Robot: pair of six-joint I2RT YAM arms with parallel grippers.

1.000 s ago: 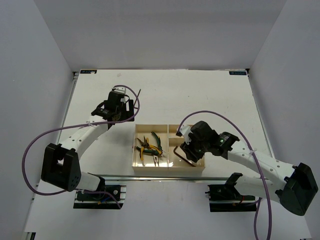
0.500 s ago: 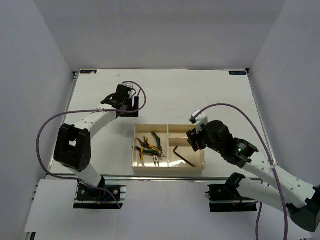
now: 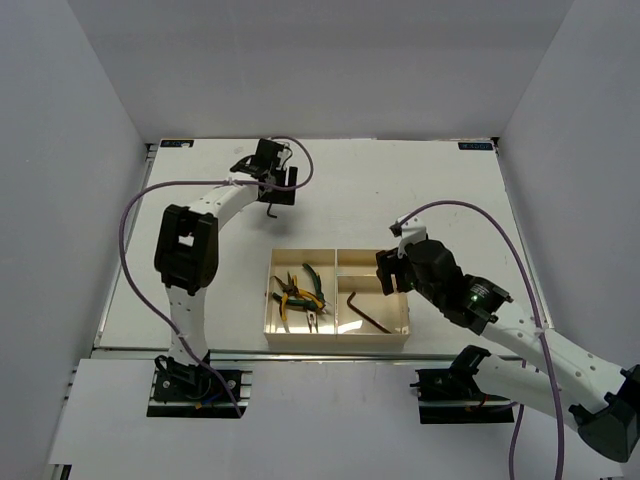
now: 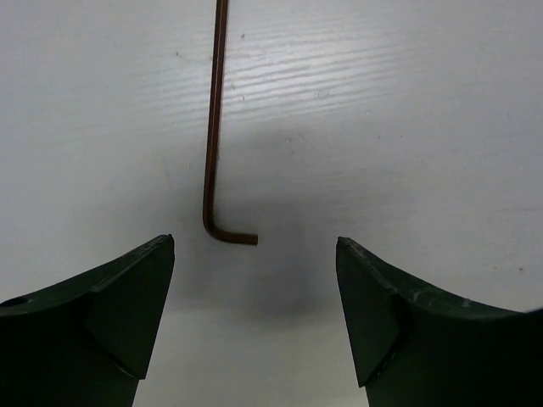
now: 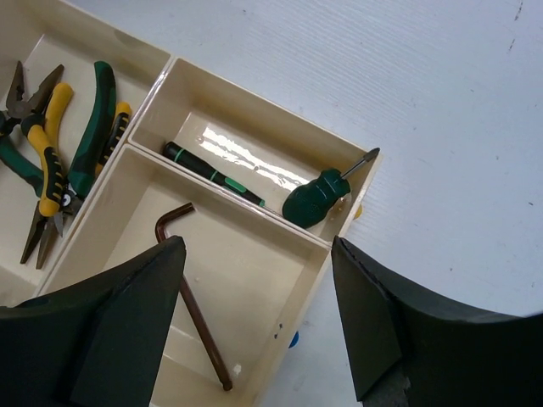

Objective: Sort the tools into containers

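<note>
A dark L-shaped hex key lies on the white table, its short leg just ahead of my left gripper, which is open and holds nothing. In the top view that hex key sits beyond the cream tray, under my left gripper. My right gripper is open and empty above the tray's right side. Below it, another hex key lies in the near small compartment. Two green-handled screwdrivers lie in the far small one. Yellow- and green-handled pliers fill the large compartment.
The tray stands near the table's front edge between the arm bases. A purple cable loops over each arm. White walls close the table on the left, right and far sides. A small blue mark shows beside the tray.
The left arm has swung toward the far side and now hovers over the loose hex key. The right gripper has opened and drawn back from the tray, leaving a hex key in the near compartment.
</note>
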